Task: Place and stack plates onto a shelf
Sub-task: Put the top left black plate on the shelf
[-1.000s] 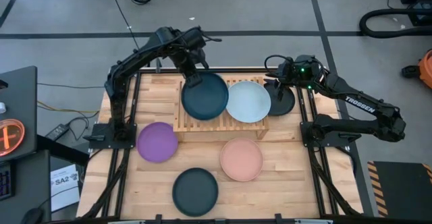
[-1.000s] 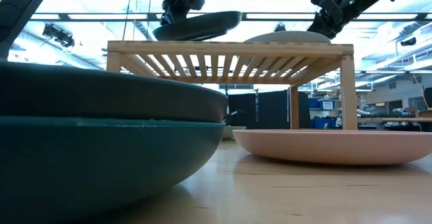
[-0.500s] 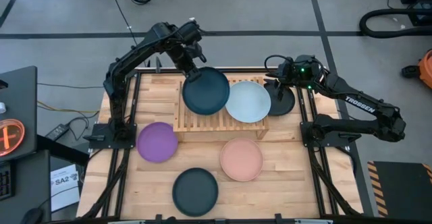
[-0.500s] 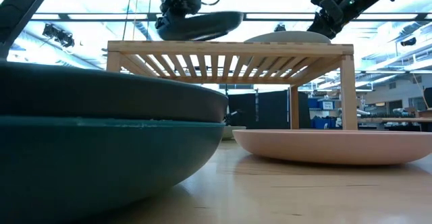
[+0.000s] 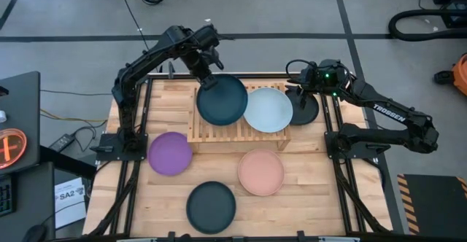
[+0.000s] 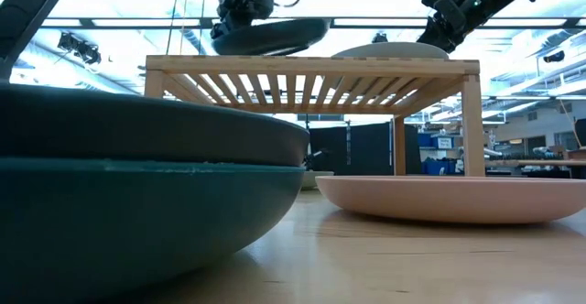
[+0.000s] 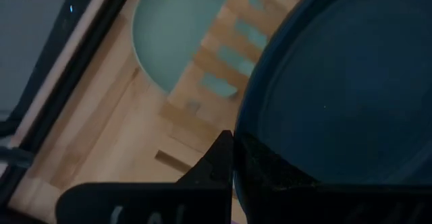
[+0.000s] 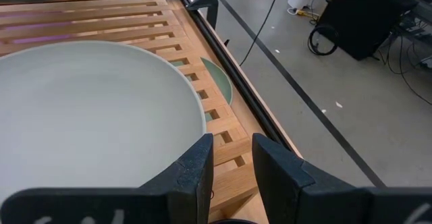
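My left gripper [image 5: 205,78] is shut on a dark teal plate [image 5: 223,100] and holds it over the left half of the slatted wooden shelf [image 5: 219,134]. The plate's right rim overlaps the pale blue-white plate [image 5: 268,109], which lies flat on the shelf's right half. My right gripper [image 8: 233,173] is open beside that pale plate's right rim [image 8: 201,126], above a charcoal plate [image 5: 311,113] on the table. In the low view the teal plate [image 6: 270,37] hangs just above the shelf top [image 6: 311,64], tilted. My left gripper pinches the dark teal plate by its rim [image 7: 246,153] on the plate's far-left side. One finger [image 7: 217,162] shows outside the rim; the other shows inside it. The fingers come from the far side, slanting down. The plate is slightly tilted, its gripped side lower; it does not touch the shelf.
A purple plate [image 5: 170,153] and a salmon plate [image 5: 261,172] lie on the table in front of the shelf. Near the front edge, a charcoal plate [image 6: 137,125] sits on a teal one [image 6: 137,212]. A mint green plate [image 8: 219,81] shows through the slats below the shelf.
My left gripper has drawn a little toward the table's far edge, carrying the teal plate slightly toward the far edge and the right, above the shelf. Over the last half second it has kept nearly still.
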### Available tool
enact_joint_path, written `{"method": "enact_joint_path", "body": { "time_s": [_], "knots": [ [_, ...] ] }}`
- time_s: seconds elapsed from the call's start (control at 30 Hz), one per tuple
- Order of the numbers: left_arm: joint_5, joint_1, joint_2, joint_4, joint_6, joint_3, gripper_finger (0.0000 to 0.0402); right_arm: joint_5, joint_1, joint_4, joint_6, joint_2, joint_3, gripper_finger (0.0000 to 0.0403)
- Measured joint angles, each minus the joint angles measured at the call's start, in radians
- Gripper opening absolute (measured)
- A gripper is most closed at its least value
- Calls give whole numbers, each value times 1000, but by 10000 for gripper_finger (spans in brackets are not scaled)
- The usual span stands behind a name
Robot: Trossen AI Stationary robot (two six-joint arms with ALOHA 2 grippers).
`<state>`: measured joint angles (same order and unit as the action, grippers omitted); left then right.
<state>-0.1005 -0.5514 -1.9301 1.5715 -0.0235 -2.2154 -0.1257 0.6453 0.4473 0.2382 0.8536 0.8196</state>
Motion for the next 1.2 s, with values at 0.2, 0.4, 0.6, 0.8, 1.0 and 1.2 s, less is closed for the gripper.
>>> {"method": "enact_joint_path", "body": {
  "time_s": [0.2,0.4,0.6,0.8,1.0,1.2],
  "knots": [
    [1,6,0,0,7,133,13,0,0,-1,0,0,0,109],
    [-5,0,0,-1,7,218,13,0,0,-1,0,0,0,109],
    [-2,-2,0,-1,8,221,20,0,0,-1,0,0,0,109],
    [7,1,0,-17,10,222,43,0,0,-1,0,0,0,109],
    [6,6,0,-29,10,222,49,0,0,-1,0,0,0,109],
    [4,6,0,-40,12,222,52,0,0,-1,0,0,0,109]
  ]
}}
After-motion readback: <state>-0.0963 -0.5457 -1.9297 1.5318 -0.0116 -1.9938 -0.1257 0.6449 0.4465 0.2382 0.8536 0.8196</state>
